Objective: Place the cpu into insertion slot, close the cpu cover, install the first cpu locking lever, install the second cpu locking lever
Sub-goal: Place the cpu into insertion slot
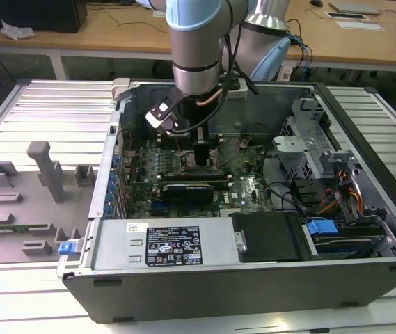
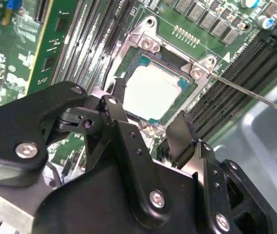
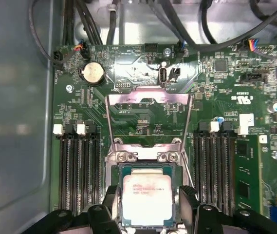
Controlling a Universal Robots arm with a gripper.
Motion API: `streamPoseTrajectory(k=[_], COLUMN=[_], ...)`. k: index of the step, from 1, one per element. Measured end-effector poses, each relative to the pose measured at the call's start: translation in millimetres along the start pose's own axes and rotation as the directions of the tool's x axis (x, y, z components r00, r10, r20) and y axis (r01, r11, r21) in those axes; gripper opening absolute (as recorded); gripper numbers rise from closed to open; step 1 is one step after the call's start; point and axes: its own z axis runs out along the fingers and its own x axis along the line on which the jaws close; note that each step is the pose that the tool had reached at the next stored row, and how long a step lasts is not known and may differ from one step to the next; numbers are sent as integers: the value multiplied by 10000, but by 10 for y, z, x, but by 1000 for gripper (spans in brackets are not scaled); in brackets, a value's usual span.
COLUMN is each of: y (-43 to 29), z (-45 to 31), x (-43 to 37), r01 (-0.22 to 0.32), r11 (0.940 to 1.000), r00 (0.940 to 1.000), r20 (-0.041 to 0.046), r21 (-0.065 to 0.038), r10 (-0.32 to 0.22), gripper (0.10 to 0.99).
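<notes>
The exterior view stands well off, high up, and looks down over the near wall of the open dark-grey metal computer case [image 1: 253,289] on the ribbed silver table [image 1: 44,111]. Both wrist views sit close above the green circuit board [image 3: 216,97], looking past the black gripper [image 2: 149,105]. The 2 views share the silvery square cpu [image 3: 147,197] in the dark-rimmed insertion slot [image 2: 139,59].

a ribbed metal table [image 1: 44,111] carries an open pc case [image 1: 253,285], lying on its side toward the exterior view's right. grey holders [image 1: 48,174] stand on the table just beside the case, at the exterior view's left; one is a tall post.
</notes>
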Motion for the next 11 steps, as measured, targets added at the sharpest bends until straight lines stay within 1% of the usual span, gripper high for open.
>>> streamPoseTrajectory(k=[1, 6, 7, 11], y=[2, 2, 2, 2], z=[-13, -15, -15, -15], x=[0, 0, 0, 0], r01=[0, 0, 0, 0], r11=[10000, 10000, 10000, 10000], r00=[10000, 10000, 10000, 10000], r20=[2, 4, 5, 7], r21=[0, -1, -1, -1], r10=[0, 0, 0, 0], gripper=[612, 612, 596, 345])
